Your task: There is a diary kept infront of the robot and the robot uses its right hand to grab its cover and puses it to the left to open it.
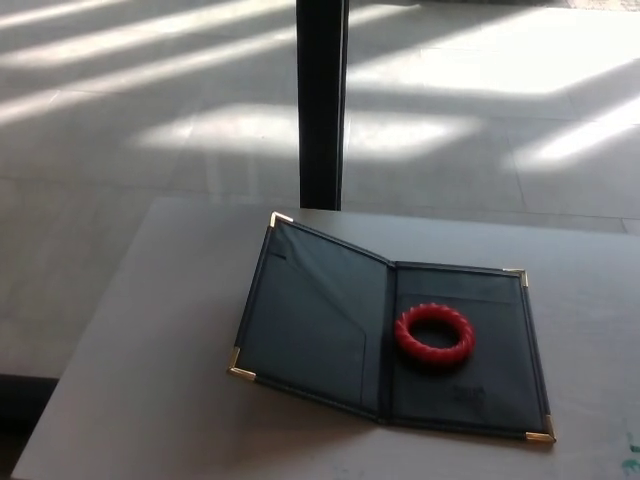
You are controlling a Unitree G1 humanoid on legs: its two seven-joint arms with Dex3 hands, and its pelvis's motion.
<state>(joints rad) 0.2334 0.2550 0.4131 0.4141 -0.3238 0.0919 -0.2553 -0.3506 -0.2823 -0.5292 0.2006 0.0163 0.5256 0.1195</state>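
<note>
The dark diary [320, 320] lies open on the white table [150, 330], its cover spread to the left and slightly raised off the tabletop. Gold corner pieces show at its corners. A red ridged ring [434, 335] rests on the right inner page, near the spine. Neither of my hands shows in the head view.
A black vertical post [321, 100] stands just behind the table's far edge, close to the diary's far left corner. Beyond it is a tiled floor with sunlight stripes. The table's left edge runs diagonally at the picture's left.
</note>
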